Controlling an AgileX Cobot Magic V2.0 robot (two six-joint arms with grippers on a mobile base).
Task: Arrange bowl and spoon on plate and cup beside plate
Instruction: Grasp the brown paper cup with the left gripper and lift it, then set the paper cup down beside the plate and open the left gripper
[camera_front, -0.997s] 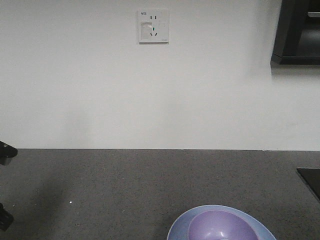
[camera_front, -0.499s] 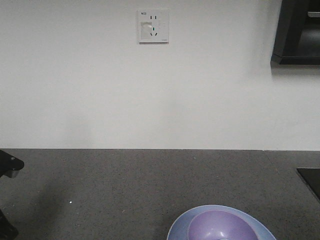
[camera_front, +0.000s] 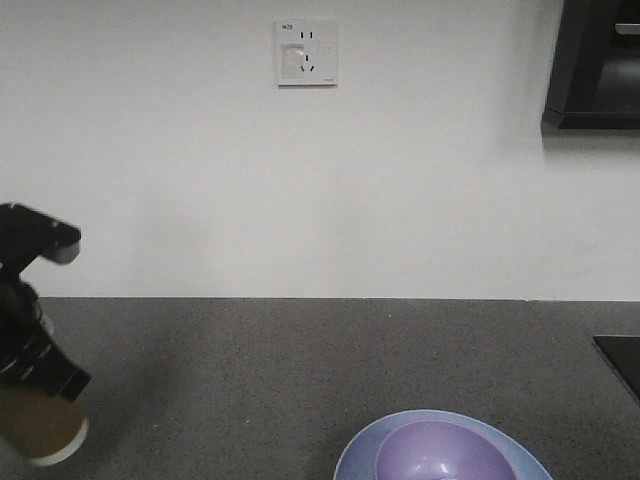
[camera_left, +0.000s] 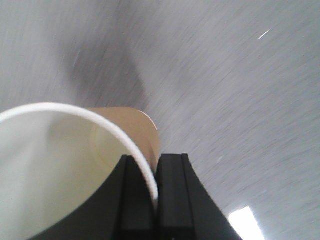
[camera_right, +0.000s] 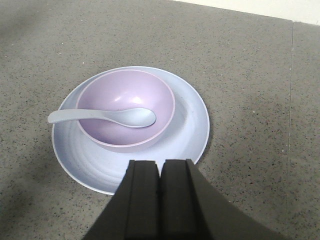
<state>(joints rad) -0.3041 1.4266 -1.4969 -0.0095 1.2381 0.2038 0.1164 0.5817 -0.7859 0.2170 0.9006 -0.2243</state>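
The cup (camera_front: 40, 428) hung at the far left of the front view, lifted above the table (camera_front: 250, 380) and tilted, its rim (camera_left: 85, 117) pinched between the left gripper's (camera_left: 156, 200) jaws, one inside the wall and one outside. Well to its right, at the near edge, the bowl (camera_right: 126, 107) sat in the plate (camera_right: 192, 125), with the spoon (camera_right: 102, 116) lying across the bowl, scoop inside and handle over the left rim. The right gripper (camera_right: 160, 200) hovered near the plate, jaws pressed together and empty. A wall socket (camera_front: 306, 52) was behind.
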